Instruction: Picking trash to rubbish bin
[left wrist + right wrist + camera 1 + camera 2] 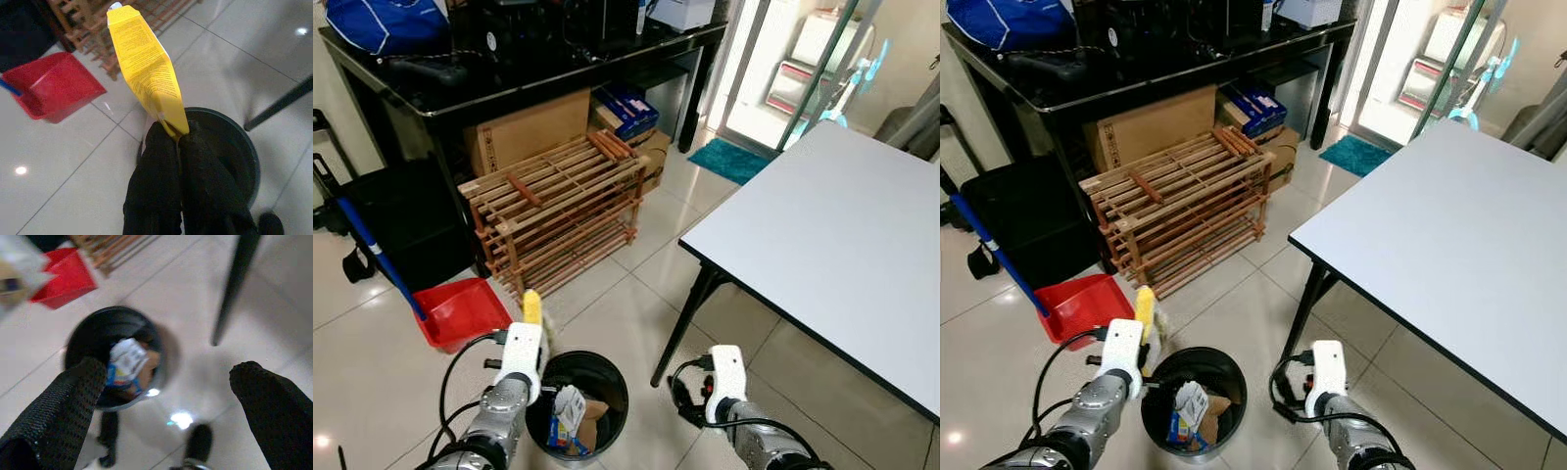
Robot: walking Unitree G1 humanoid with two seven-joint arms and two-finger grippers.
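Observation:
A yellow carton [144, 68] stands up out of my left gripper [176, 134], which is shut on its lower end. It hangs over the floor at the far-left rim of the round black rubbish bin [619, 387]. In the head view the yellow carton [531, 305] pokes up above the left wrist. Inside the bin lie a white and blue wrapper [570, 406] and a brown scrap [593, 415]. My right gripper [168, 369] is open and holds nothing; it hovers to the right of the bin [83, 340], near the table leg.
A red dustpan [462, 310] with a blue handle lies left of the bin. A wooden slatted rack [558, 206] stands behind, under a black desk [509, 83] with cardboard boxes. A white table [832, 235] on a black leg [683, 323] is at the right.

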